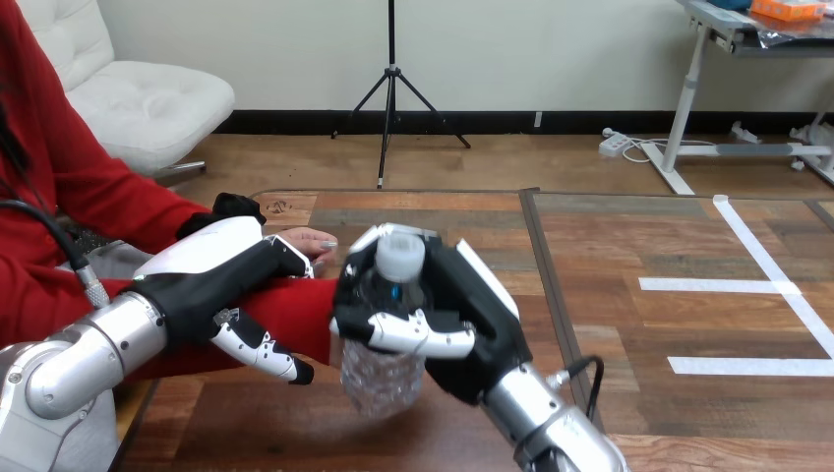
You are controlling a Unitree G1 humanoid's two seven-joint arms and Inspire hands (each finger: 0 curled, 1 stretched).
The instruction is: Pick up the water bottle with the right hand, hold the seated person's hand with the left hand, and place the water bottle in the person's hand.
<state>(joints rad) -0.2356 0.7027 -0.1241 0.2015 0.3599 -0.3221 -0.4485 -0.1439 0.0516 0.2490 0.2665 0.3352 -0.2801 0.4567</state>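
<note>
A clear water bottle (pixel 380 379) with a white cap is held upright above the table's middle, with my right hand (pixel 479 329) shut round its upper body. Its crinkled lower half hangs below my fingers. Just to its left, my left hand (pixel 211 265) lies over the person's forearm, and their fingertips stick out past my curled fingers. My thumb reaches down across the red-sleeved forearm (pixel 300 313) that lies beneath. The bottle sits close beside the person's fingertips; I cannot tell whether they touch.
The wooden table (pixel 629 236) stretches out to the right, with white tape lines (pixel 757 285) on its right part. The person sits at the left edge, and their red sleeves take up the table's left side.
</note>
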